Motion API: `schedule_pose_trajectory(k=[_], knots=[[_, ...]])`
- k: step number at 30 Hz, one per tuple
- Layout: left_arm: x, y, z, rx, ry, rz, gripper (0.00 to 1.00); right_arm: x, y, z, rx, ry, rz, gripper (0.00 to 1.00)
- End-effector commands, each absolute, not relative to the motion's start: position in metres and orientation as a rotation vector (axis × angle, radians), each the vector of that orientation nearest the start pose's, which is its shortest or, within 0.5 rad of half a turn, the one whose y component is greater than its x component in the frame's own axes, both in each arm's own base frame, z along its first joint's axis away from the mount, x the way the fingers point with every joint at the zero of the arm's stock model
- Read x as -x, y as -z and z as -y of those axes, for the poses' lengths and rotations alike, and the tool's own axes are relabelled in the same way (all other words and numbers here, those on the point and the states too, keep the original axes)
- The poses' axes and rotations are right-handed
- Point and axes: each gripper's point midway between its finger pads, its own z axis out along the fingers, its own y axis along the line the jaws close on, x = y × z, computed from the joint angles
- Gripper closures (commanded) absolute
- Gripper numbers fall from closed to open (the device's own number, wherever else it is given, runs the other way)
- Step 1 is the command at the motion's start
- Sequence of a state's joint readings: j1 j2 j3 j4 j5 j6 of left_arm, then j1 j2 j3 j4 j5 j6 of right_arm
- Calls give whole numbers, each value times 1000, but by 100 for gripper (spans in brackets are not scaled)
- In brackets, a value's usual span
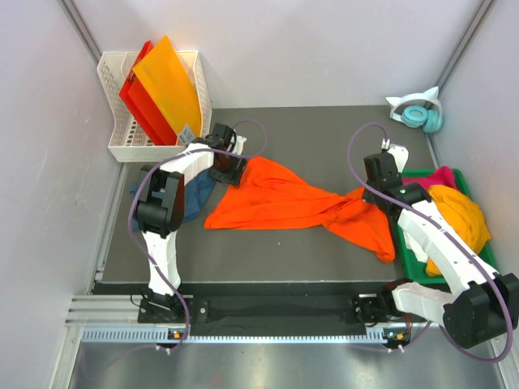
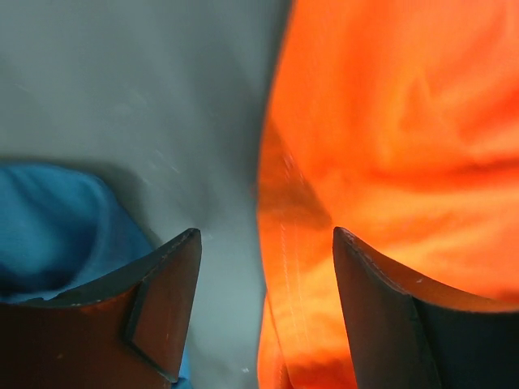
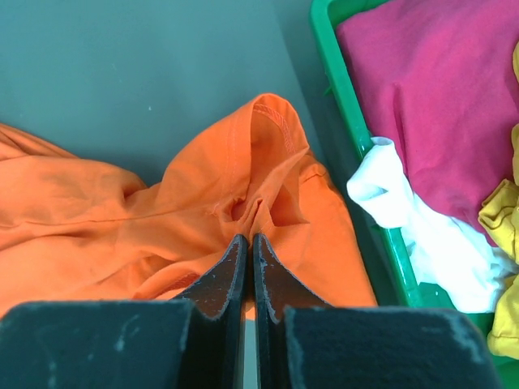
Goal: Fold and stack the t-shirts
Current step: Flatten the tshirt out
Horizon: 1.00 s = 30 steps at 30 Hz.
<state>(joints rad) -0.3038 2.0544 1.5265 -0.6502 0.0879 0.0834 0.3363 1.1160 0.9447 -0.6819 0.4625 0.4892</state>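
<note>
The dark table [image 1: 308, 130] carries a large bright orange t-shirt [image 1: 276, 198] spread crumpled across its middle, one end bunched toward the green tray [image 3: 340, 89] at the right edge. In that tray lie a yellow-orange t-shirt [image 1: 462, 215], a magenta t-shirt [image 3: 438, 97] and a white t-shirt [image 3: 430, 235]. A teal-blue t-shirt [image 1: 197, 194] lies beside the left arm. The right gripper [image 3: 243, 239] is pressed together, pinching a fold of orange cloth. The left gripper [image 2: 266, 243] is spread over the orange shirt's left edge.

A robot lab cell: plain white walls [image 1: 284, 49] enclose a dark table [image 1: 268, 243].
</note>
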Motion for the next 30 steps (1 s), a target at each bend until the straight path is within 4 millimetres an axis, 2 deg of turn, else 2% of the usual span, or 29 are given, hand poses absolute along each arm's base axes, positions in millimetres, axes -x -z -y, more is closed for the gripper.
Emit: schedule_pose_trajectory(k=[1, 6, 9, 13, 15, 17, 23, 27, 30], knots=[[-460, -54, 147, -472, 146, -2553, 30, -304, -186, -34, -396, 157, -2217, 100], [-467, -67, 154, -455, 184, -2505, 31, -307, -182, -36, -392, 160, -2227, 100], [-468, -57, 154, -461, 181, -2532, 34, -309, -179, -38, -388, 154, -2235, 100], [-460, -38, 152, -468, 178, -2596, 43, -311, -177, -40, -382, 152, -2240, 100], [-457, -30, 151, -472, 174, -2613, 51, -313, -177, -40, -382, 151, -2240, 100], [-455, -27, 149, -473, 168, -2626, 55, -313, -175, -40, -382, 152, -2243, 100], [-445, -16, 145, -486, 151, -2667, 55, -314, -171, -43, -382, 134, -2247, 100], [-437, -9, 141, -492, 137, -2703, 68, -314, -170, -45, -385, 123, -2249, 100], [-429, -7, 141, -500, 149, -2722, 69, -313, -171, -45, -384, 124, -2246, 100]])
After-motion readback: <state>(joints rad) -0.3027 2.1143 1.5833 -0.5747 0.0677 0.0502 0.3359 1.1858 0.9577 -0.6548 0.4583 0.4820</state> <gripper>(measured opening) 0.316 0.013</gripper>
